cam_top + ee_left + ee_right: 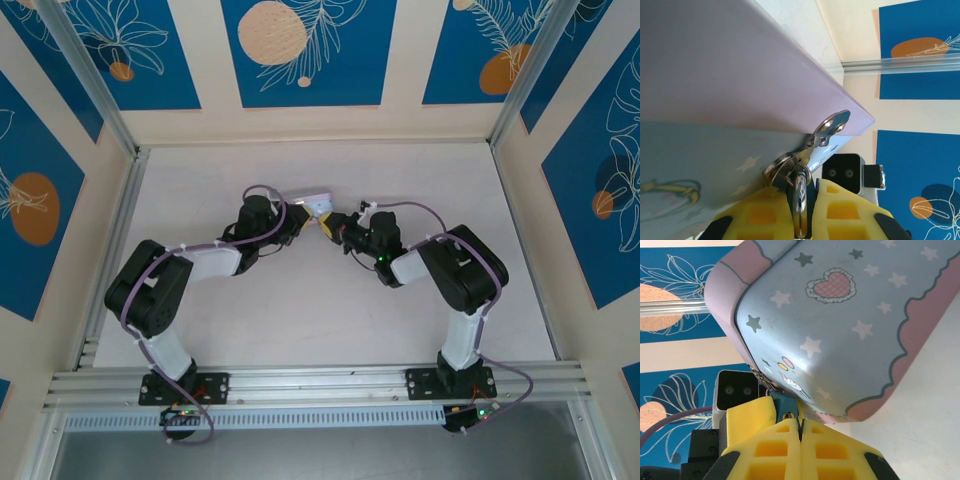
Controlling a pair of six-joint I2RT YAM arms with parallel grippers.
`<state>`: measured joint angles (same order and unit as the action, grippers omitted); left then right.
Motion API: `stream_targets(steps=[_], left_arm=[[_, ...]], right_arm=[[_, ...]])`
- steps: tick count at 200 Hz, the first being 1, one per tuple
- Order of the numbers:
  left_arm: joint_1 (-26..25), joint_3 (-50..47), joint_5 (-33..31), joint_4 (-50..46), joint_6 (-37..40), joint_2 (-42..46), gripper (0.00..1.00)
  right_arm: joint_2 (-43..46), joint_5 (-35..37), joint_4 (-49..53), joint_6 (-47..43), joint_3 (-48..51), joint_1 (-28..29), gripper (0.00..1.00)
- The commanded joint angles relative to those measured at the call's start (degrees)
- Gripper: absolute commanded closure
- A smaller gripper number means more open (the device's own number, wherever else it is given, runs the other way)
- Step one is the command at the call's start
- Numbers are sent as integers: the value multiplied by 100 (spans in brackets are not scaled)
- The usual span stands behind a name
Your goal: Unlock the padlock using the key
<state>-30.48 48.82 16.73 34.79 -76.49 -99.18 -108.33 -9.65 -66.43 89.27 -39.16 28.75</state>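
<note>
Left gripper is seen closed on the teal padlock (785, 406), which hangs at the edge of the pale blue tin (850, 315), while the right gripper (806, 197) is clamped on a thin metal piece taken to be the key (799, 212), held up at the tin's hasp (832, 125). Should the key be pushed or turned off-axis, it could be twisted out of the soft pads, or the tiny padlock pulled from its grip. Both arms are reached forward with elbows bent outward and wrists turned inward, so the grippers are brought nose to nose at the tin.
</note>
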Motion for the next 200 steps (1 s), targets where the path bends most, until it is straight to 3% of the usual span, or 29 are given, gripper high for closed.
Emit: stream_targets(steps=[1, 71, 139, 200], left_arm=[[-271, 137, 932, 498, -151, 196, 100], [-282, 200, 1054, 713, -490, 441, 100], [-282, 240, 1277, -25, 75, 601, 100], [-275, 105, 1188, 79, 131, 478, 100]], right_arm=[[-198, -391, -953, 203, -117, 157, 100], [-83, -640, -916, 187, -110, 39, 100], [-39, -1077, -649, 196, -309, -251, 100], [54, -1025, -426, 141, -518, 148, 100]])
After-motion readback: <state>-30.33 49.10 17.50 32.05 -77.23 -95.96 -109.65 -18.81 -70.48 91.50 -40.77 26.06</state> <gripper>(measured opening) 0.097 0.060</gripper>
